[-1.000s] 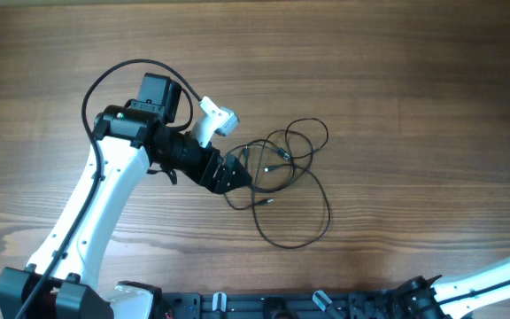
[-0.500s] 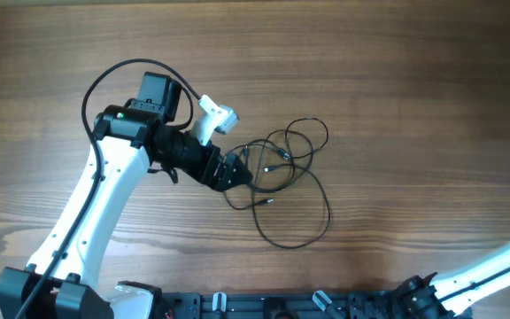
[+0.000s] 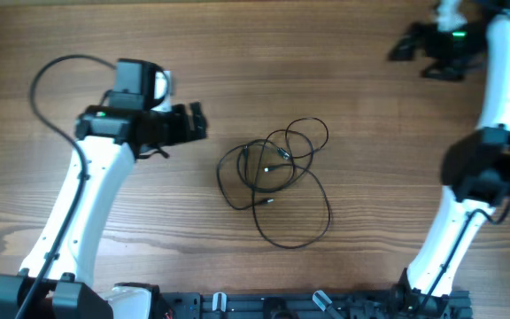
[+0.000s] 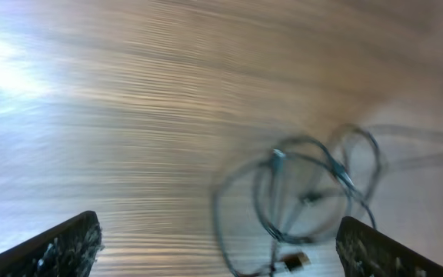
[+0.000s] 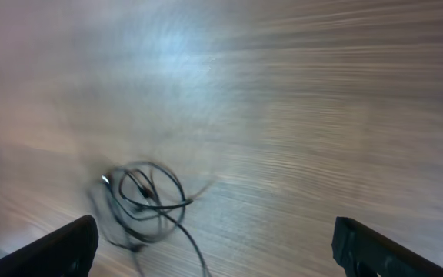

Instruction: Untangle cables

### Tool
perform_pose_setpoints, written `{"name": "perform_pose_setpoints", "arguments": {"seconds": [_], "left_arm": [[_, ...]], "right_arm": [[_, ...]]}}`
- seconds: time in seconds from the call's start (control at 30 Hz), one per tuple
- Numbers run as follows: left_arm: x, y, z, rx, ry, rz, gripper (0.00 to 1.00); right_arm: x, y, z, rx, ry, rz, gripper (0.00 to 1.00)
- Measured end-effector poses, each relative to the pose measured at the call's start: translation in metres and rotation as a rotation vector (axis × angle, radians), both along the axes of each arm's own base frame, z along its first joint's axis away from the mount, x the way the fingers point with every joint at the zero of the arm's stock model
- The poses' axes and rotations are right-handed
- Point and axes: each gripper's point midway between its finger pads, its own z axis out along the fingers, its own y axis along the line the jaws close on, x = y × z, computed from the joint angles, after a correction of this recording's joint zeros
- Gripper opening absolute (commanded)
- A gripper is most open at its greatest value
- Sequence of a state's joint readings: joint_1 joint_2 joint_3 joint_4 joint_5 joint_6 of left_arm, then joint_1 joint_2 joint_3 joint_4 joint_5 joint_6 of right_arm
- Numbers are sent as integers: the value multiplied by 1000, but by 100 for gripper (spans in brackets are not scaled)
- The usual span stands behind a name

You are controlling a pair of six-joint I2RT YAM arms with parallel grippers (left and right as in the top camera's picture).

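Cables (image 3: 277, 182) lie mid-table as one loose knot: several small loops overlap at the top, and one larger loop trails toward the near edge. A pale connector tip (image 3: 282, 152) shows inside the cluster. The table (image 3: 370, 133) is bare wood around it.

Left gripper (image 3: 195, 122) sits just left of the knot, clear of it and pointing its way. Its wrist view shows the fingers (image 4: 64, 246) spread wide with nothing between them. Right gripper (image 3: 407, 46) is far off at the back right corner, well apart from the knot. Its jaws are likewise parted and empty (both wrist views are blurred, so fine strand detail is unreadable).

Step in hand, as I judge it: approach and choice of grasp. Nothing is held and the strands are not yet separated.

Next move probably calls for the right gripper to come down on an outer loop. The left would need to travel back in and take a free end, so the two can draw apart. Risk: pinching two crossed strands at once, which would drag the whole knot.
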State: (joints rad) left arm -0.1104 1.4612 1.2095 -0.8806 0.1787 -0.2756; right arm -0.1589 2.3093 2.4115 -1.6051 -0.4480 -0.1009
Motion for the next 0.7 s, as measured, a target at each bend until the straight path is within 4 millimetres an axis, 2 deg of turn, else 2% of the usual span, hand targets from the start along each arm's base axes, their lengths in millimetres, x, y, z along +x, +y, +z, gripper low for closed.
{"name": "perform_pose_setpoints", "arguments": {"seconds": [0.03, 0.07, 0.13, 0.2, 0.27, 0.37, 0.47, 0.53, 0.6, 0.7], "left_arm": [[-1, 13, 0, -3, 13, 54, 100], [-3, 28, 0, 1, 28, 107, 100], [-9, 53, -2, 2, 58, 191, 100], [-15, 70, -2, 2, 78, 240, 100], [-20, 86, -2, 2, 85, 260, 100], [-22, 88, 0, 8, 78, 221, 100], [-22, 85, 0, 11, 68, 167, 100], [-23, 85, 0, 16, 67, 147, 100], [-25, 84, 0, 16, 75, 134, 100], [-29, 80, -1, 12, 84, 98, 100]], "right_arm": [[-3, 15, -5, -23, 11, 46, 100], [-8, 38, -13, -49, 33, 120, 100], [-21, 67, -27, -74, 73, 225, 100], [-34, 83, -40, -87, 115, 298, 99], [-50, 91, -55, -100, 168, 360, 99], [-69, 96, -54, -99, 186, 419, 99], [-79, 110, -34, -80, 111, 494, 99], [-86, 126, -24, -58, 58, 560, 99], [-93, 142, -28, -42, 44, 618, 99], [-103, 163, -56, -46, 41, 704, 99]]}}
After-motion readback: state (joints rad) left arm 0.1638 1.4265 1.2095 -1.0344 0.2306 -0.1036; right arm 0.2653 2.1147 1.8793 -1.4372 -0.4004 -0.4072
